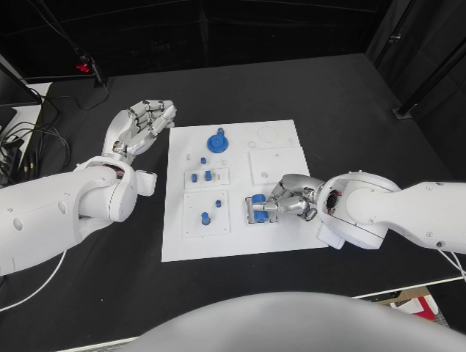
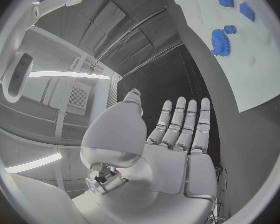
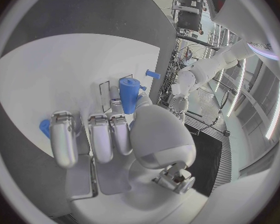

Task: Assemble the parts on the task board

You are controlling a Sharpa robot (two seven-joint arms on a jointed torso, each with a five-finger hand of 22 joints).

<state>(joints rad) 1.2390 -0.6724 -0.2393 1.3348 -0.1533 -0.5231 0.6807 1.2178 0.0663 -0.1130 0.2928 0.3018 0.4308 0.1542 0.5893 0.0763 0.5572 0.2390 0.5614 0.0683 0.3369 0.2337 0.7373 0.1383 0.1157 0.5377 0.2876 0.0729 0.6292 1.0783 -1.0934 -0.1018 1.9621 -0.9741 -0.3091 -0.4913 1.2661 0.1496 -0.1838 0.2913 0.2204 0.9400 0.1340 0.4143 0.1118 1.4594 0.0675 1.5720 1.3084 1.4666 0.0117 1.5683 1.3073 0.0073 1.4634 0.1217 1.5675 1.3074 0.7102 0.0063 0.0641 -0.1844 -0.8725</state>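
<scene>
Head view shows the black tabletop (image 1: 328,95) with the white task board (image 1: 264,242) lying at its centre. From nine o'clock the left arm reaches in, and its left robot hand (image 1: 141,126) hovers on edge over the tabletop just off the board's ten o'clock edge, fingers spread and holding nothing. From three o'clock comes the right arm; its right robot hand (image 1: 280,199) sits over the middle of the board, fingers curled round a blue peg (image 3: 129,93) that it holds on its side, apparently over a small socket plate.

Other parts stand on the board: a blue gear (image 1: 218,142) toward twelve o'clock, several small blue pieces (image 1: 202,176) in a plate at nine o'clock of the right robot hand, and two blue pieces (image 1: 204,217) in a plate toward seven o'clock.

My judgement: the peg is being seated. The fingers hide the socket from above, so a slight tilt could jam the peg on the rim, or a sideways push could shift the unclamped board and upset the loose pieces nearby.
</scene>
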